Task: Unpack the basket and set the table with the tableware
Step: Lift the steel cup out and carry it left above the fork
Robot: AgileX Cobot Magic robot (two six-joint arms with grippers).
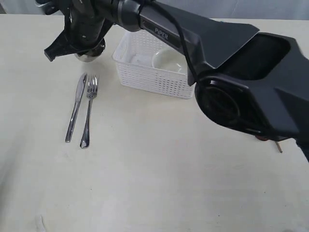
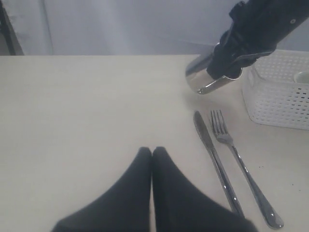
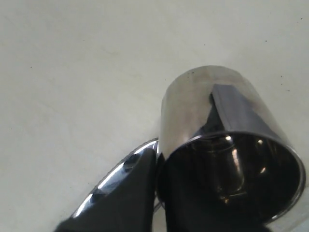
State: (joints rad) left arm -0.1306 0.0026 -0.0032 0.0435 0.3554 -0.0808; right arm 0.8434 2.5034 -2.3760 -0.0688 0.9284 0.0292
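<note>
My right gripper (image 1: 86,47) reaches across to the far left and is shut on the rim of the steel cup (image 1: 91,54) (image 3: 212,111), which it holds tilted just over the table (image 1: 159,169). In the left wrist view the cup (image 2: 203,77) hangs beyond the knife (image 2: 215,162) and fork (image 2: 239,164). These lie side by side on the table, knife (image 1: 76,107) left of fork (image 1: 89,111). The white basket (image 1: 154,75) holds the white bowl (image 1: 169,60). My left gripper (image 2: 151,151) is shut and empty, high over bare table left of the knife.
The right arm's black links (image 1: 241,82) cross over the basket and hide the table's right side. A reddish-brown bit (image 1: 263,138) and a thin wooden stick (image 1: 279,146) peek out from under the arm. Chopsticks, spoon and plate cannot be told apart otherwise.
</note>
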